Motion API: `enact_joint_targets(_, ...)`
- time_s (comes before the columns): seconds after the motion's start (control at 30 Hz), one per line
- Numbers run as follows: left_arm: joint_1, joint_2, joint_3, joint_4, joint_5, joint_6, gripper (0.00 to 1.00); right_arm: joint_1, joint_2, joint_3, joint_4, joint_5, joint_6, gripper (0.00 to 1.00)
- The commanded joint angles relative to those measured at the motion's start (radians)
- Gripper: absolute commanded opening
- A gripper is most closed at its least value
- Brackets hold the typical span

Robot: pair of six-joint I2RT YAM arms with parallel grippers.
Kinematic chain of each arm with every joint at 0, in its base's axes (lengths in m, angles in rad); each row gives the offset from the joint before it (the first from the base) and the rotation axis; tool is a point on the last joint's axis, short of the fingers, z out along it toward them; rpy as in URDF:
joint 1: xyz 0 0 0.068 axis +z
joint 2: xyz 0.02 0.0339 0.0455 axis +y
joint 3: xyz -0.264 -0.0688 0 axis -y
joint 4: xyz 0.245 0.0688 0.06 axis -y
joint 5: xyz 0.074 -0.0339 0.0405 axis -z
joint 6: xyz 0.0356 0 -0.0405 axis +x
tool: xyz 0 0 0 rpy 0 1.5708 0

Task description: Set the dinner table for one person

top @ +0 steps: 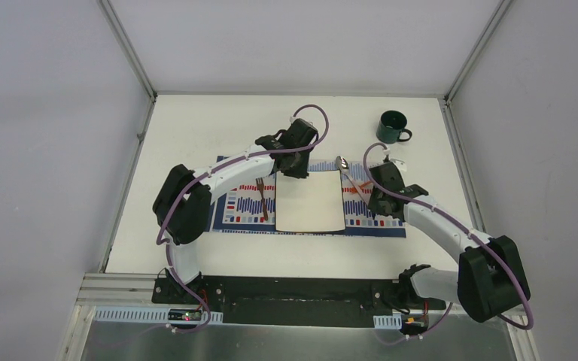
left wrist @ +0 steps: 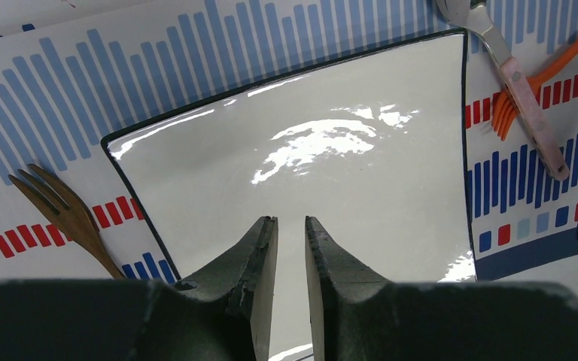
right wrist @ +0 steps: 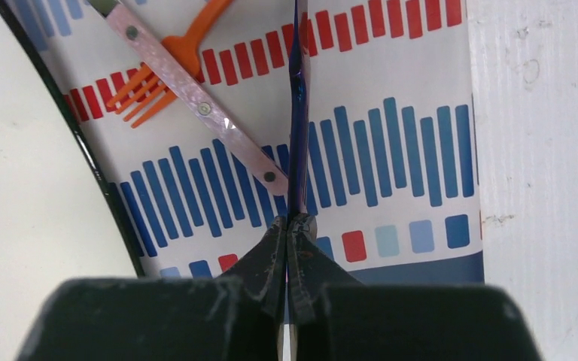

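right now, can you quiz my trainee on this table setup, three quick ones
1. True or false: the green mug stands on the placemat.
2. Which lies on the left side of the plate? A orange fork, B wooden fork, C spoon.
3. What colour is the thin item pinched in the right hand?

Key: 1 false; 2 B; 3 blue.

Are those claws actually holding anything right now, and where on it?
The right gripper pinches a thin dark-blue utensil by its near end; seen edge-on, its kind is unclear. The left gripper holds nothing.
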Motion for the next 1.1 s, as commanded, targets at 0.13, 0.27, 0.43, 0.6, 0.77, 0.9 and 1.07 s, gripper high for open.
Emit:
enact_joint_targets(0.13,0.007,-0.058,-0.02,0.048,0.01,0.0,0.21,-0.037,0.008,0.057,-0.048,0.041,-0.004,0.06)
enact_joint_targets(0.27,0.008,-0.063,-0.028,0.05,0.005,0.002,0.21,-0.039,0.014,0.075,-0.048,0.046,-0.011,0.5)
enact_joint_targets(0.43,0.011,-0.066,-0.034,0.055,0.005,0.001,0.22,-0.042,0.013,0.139,-0.062,0.04,-0.038,0.56)
enact_joint_targets(0.6,0.012,-0.06,-0.034,0.063,0.011,-0.005,0.22,-0.044,0.092,0.258,-0.037,-0.013,-0.071,0.55)
enact_joint_targets(0.77,0.013,-0.074,-0.046,0.066,0.011,-0.008,0.21,-0.059,0.295,0.36,0.007,-0.058,-0.077,0.53)
enact_joint_targets(0.9,0.014,-0.094,-0.061,0.066,0.008,0.001,0.22,-0.062,0.406,0.402,0.027,-0.075,-0.079,0.53)
enact_joint_targets(1.07,0.023,-0.129,-0.08,0.059,0.003,0.011,0.22,-0.063,0.385,0.369,0.038,-0.043,-0.075,0.52)
